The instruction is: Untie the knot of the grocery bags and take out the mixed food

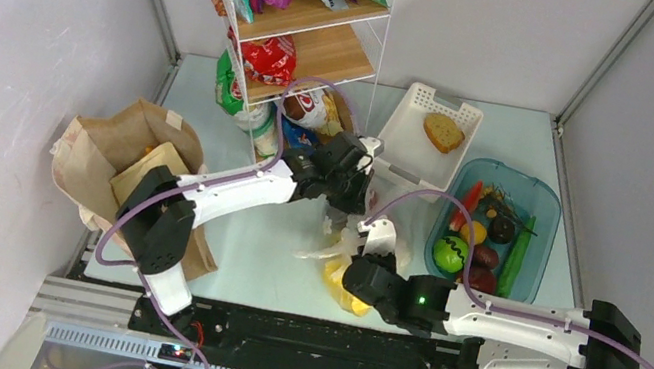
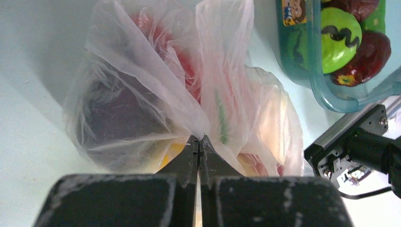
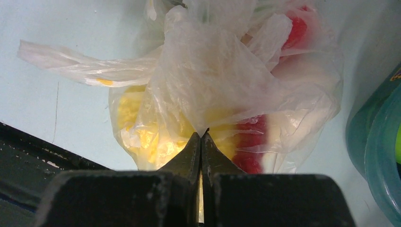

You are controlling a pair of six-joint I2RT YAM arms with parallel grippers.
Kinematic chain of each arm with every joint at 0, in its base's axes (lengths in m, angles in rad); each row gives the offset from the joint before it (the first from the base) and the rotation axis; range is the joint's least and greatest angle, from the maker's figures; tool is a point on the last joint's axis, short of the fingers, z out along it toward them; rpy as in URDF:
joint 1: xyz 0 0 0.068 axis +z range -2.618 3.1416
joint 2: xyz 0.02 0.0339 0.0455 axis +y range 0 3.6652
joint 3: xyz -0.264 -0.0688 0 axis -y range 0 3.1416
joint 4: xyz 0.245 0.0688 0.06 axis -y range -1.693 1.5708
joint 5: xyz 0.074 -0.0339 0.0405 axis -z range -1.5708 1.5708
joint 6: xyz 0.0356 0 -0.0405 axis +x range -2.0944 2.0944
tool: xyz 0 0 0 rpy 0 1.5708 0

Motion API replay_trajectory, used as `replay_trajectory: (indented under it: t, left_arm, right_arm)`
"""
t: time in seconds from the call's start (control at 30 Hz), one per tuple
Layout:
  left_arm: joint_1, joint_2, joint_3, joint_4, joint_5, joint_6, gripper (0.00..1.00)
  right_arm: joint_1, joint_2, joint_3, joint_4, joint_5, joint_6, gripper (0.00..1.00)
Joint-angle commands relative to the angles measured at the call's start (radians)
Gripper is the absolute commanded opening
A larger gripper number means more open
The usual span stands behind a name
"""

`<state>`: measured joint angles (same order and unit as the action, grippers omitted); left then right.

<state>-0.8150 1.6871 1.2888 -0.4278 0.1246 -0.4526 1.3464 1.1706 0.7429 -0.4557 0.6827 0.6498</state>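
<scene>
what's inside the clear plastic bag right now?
Through the film of the plastic bag: a dark purple lump, red pieces, yellow pieces and a thin green streak. Crumpled folds blur the shapes and hide whatever lies underneath.

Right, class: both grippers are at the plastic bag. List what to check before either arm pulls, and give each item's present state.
1. Left gripper shut on the plastic bag: ok.
2. Right gripper shut on the same bag: ok.
3. Knot in view between the grips: cannot tell.
4. Food inside the bag: ok.
5. Blue tub apart from the bag: ok.
</scene>
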Motion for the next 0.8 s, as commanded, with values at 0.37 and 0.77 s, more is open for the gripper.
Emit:
replay_trajectory:
  t: [0.37,0.77]
  left_arm:
    - [0.179,-0.047,0.0,0.021,-0.011,-0.008,0.0]
    - [0.173,-0.069,0.001,0.022,0.022,-0.016,0.0]
  right_arm:
    - [0.002,-0.154,-0.022,-0.21,0.144,0.14,0.0]
    - [0.006,-0.341,-0.016,-0.101,-0.041,-0.054,0.69]
